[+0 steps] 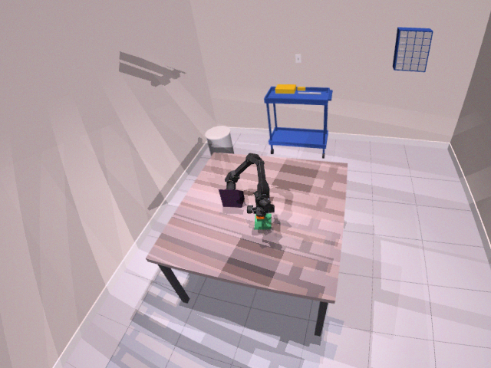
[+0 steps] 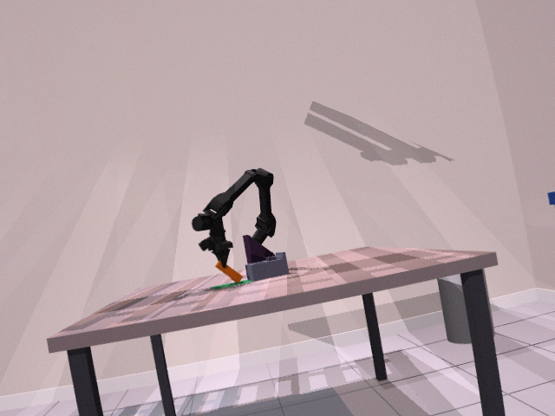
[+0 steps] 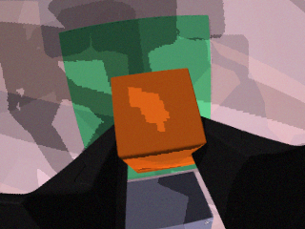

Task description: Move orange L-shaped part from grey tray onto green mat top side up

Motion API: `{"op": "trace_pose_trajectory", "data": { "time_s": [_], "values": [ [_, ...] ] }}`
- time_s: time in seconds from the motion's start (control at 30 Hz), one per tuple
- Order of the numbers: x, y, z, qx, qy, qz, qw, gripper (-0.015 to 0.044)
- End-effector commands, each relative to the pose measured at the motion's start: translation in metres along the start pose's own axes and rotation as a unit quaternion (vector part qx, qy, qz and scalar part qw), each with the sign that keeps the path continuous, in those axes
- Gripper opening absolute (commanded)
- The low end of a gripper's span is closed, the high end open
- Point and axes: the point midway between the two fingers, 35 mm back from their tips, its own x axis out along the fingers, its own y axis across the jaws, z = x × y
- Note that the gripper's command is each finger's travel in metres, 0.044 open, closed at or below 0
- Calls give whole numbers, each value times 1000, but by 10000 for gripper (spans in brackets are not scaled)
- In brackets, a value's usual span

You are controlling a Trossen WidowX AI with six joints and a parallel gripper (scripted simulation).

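Note:
The orange part [image 1: 260, 217] [image 2: 229, 271] [image 3: 157, 114] is between the fingers of my gripper [image 2: 222, 264] [image 3: 153, 127], which is shut on its upper end. In the exterior view the part slants, with its held end high and its other end low at the tray side of the green mat [image 1: 263, 225] [image 2: 224, 285] [image 3: 191, 52]. I cannot tell whether that low end touches the mat. The grey tray [image 2: 269, 269] [image 3: 157, 200] stands beside the mat. Its pocket is not clearly visible. The part's L-shaped end is mostly hidden.
A dark purple slanted panel [image 1: 232, 198] [image 2: 254, 250] stands on the table [image 1: 190, 238] [image 2: 313, 295] near the arm's base, close to the tray. A blue cart [image 1: 298, 136] and a pale bin [image 1: 219, 136] stand on the floor beyond the table.

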Motion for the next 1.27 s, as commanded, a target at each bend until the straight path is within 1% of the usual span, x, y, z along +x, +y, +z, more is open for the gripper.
{"op": "trace_pose_trajectory", "data": {
  "time_s": [0.0, 0.07, 0.13, 0.2, 0.27, 0.3, 0.37, 1.23],
  "values": [
    [0, 0, 0, 0, 0, 0, 1000, 184],
    [0, 0, 0, 0, 0, 0, 1000, 236],
    [-9, 1, 1, 0, -1, 0, 1000, 289],
    [-28, 2, 2, 1, -1, 1, 1000, 341],
    [-58, 2, 3, 3, -2, 1, 1000, 394],
    [-75, 1, 2, 3, -2, 2, 1000, 400],
    [-89, -1, 1, 4, -1, 2, 1000, 400],
    [-85, 0, 4, 8, -5, 9, 1000, 400]
  ]
}}
